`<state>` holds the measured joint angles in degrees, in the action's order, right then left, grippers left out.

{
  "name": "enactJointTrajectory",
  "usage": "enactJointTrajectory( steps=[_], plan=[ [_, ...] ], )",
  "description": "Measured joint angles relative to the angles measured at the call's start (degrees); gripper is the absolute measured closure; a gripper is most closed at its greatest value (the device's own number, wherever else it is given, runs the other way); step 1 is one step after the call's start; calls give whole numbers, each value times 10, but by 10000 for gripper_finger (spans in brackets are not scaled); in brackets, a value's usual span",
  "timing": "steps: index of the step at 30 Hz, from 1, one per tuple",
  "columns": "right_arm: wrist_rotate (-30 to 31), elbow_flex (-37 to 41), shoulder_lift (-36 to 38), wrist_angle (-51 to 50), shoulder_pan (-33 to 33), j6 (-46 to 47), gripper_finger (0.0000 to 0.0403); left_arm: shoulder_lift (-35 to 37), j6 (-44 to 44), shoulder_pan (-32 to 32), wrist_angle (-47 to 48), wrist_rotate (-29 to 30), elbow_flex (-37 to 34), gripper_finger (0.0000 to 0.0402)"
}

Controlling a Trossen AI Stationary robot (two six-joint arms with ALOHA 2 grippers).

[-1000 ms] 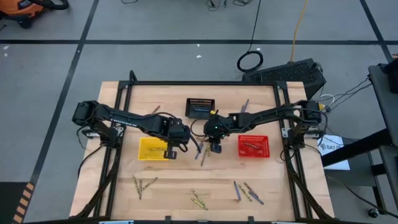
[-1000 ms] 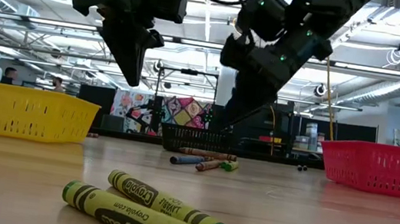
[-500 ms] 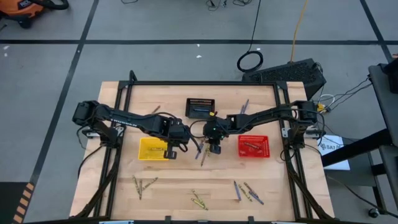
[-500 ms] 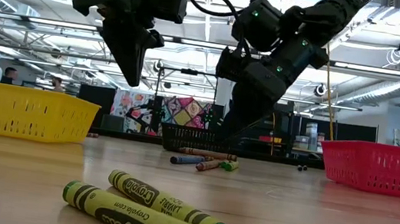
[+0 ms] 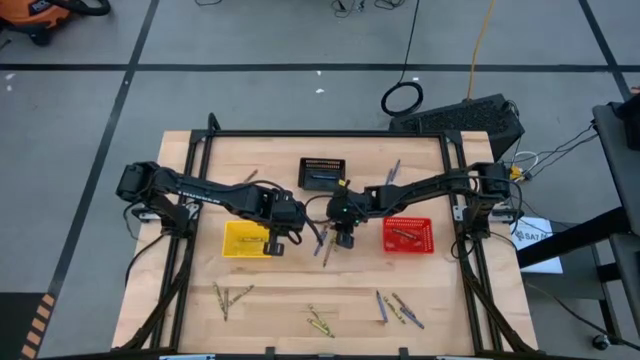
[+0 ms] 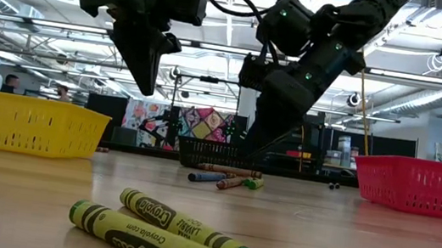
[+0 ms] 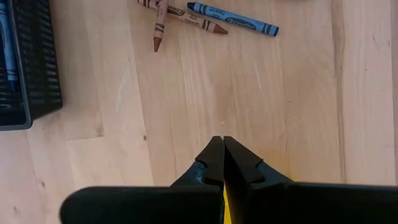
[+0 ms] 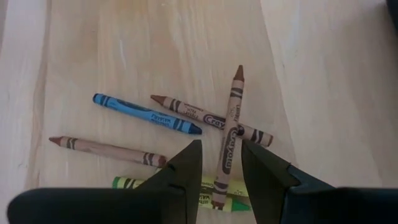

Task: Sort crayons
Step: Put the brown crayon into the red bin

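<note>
A small heap of crayons [image 5: 322, 242] lies mid-table: a blue one [image 8: 146, 113], brown ones [image 8: 109, 150] and a green one [image 8: 143, 183]. One brown crayon [image 8: 231, 127] rests across another. My right gripper [image 8: 219, 163] is open just above the heap, a finger on either side of that top brown crayon and clear of it [image 6: 254, 145]. My left gripper [image 7: 218, 149] is shut with nothing seen in it, raised over the right edge of the yellow basket [image 5: 243, 238].
The red basket [image 5: 408, 235] holds some crayons and stands right of the heap. The black basket [image 5: 322, 172] is behind it. More crayons lie near the front edge [image 5: 228, 295], [image 5: 320, 320], [image 5: 400, 308] and at the back [image 5: 392, 172].
</note>
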<state>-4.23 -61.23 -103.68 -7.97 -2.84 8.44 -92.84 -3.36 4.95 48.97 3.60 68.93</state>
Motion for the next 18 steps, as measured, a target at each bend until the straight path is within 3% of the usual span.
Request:
enactJointTrajectory(
  steps=[18],
  plan=[
    [26, 0, -28, -8, 7, 14, 303, 0, 0, 0, 0, 0, 0, 400]
  ],
)
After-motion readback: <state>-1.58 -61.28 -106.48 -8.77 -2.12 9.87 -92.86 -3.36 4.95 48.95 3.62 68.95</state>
